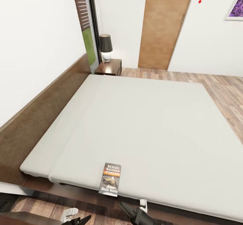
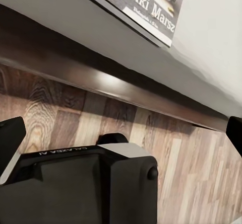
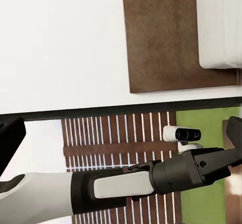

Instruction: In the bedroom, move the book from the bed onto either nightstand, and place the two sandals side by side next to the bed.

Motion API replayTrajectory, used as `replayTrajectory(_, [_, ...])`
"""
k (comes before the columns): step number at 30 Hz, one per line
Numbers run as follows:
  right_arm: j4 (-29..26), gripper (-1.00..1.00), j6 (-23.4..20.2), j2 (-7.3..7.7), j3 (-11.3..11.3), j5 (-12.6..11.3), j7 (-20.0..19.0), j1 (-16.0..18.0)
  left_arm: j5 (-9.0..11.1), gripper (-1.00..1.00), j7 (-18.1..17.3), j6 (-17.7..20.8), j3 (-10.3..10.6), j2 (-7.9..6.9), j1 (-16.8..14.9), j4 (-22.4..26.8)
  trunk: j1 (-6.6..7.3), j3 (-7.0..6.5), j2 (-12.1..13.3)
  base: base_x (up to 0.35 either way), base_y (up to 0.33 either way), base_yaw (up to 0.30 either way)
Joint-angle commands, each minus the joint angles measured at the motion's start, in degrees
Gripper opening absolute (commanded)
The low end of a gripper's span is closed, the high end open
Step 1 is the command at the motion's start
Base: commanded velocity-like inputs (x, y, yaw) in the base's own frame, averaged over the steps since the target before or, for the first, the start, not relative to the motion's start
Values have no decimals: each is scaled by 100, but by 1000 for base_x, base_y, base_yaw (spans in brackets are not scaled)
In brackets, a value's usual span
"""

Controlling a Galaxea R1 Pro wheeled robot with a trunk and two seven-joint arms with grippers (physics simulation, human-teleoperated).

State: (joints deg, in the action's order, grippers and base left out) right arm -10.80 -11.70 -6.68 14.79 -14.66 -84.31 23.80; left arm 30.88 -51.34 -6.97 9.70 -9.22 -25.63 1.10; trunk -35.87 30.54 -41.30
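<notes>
The book (image 1: 110, 179) lies flat on the pale mattress of the bed (image 1: 145, 123), close to its near edge, dark cover up with white letters. The left wrist view sees its lower corner (image 2: 141, 2) above the dark bed frame (image 2: 101, 68). My left gripper (image 1: 82, 220) hangs low over the floor just short of the bed, open, with nothing between its fingers (image 2: 10, 138). My right gripper (image 1: 126, 209) is also low beside the frame, right of the book, open and empty. The nightstand (image 1: 108, 67) stands at the bed's far corner by the headboard. The sandals are out of view.
A black-shaded lamp (image 1: 106, 47) stands on the nightstand. The brown headboard (image 1: 37, 117) runs along the left wall. A tan door (image 1: 165, 26) and wood-plank floor (image 1: 222, 90) lie beyond the bed. A dark cabinet edge (image 1: 20, 216) sits at my lower left.
</notes>
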Motion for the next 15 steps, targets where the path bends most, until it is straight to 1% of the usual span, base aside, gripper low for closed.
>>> replayTrajectory(1, [-1, 100, -60, 0, -11, -28, -15, 1, 25, 100, -8, -50, 49, -1, -3, -5, -23, 24, -46, 0, 0, 0])
replayTrajectory(15, [-1, 100, -61, 3, 8, -35, 4, 0, 27, 100, -8, -50, 49, 0, -3, -4, -331, 275, -608, 0, 0, 0])
